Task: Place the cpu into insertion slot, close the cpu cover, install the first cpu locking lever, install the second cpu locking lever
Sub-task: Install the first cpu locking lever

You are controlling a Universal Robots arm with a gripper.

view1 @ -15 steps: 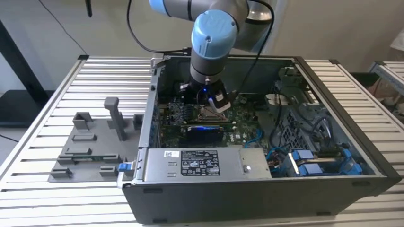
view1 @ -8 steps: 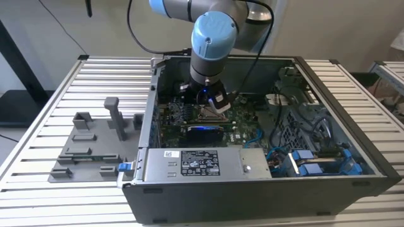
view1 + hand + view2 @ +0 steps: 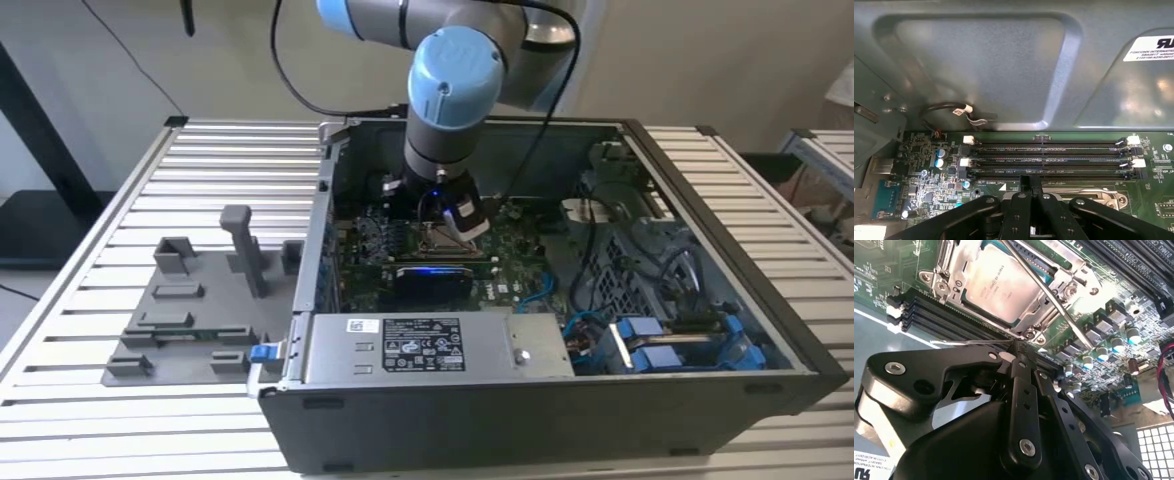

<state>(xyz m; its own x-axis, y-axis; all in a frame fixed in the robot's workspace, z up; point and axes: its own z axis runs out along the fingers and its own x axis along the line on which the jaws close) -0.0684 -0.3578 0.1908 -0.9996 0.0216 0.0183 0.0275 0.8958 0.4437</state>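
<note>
The cpu (image 3: 998, 284) sits seated in its socket on the motherboard (image 3: 1114, 300), silver top showing through the cut-out of the cpu cover (image 3: 956, 265), which lies closed flat around it. One thin locking lever (image 3: 1054, 300) crosses the cover diagonally. The end effector (image 3: 1016, 347) has its black fingers (image 3: 1021, 405) drawn narrow, tips pinched on a second lever rod (image 3: 971, 342) just beside the socket's edge. In the exterior view the arm (image 3: 447, 100) reaches down inside the open computer case (image 3: 561, 400) on the slatted worktop (image 3: 200, 160)
</note>
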